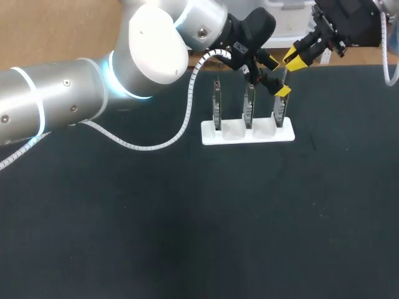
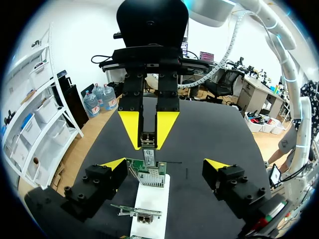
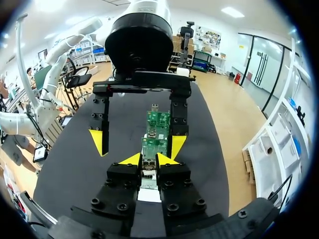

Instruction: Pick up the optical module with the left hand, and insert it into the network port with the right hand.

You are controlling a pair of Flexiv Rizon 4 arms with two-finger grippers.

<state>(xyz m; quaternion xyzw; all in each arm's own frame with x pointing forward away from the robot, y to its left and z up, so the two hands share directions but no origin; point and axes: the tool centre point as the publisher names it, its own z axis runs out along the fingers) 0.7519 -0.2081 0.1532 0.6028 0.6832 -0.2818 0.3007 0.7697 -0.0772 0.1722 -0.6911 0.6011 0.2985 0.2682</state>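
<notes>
Handover seemed finished: the right end effector (image 3: 148,160) pinched the module (image 2: 148,148) just over the port (image 2: 153,172) of the end board, and the left end effector (image 2: 164,164) stood spread beside it. Full seating remained, I judged.

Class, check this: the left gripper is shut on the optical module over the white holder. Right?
No. The right gripper is shut on the optical module over the white holder; the left gripper stands open. The left wrist view shows it.
</notes>
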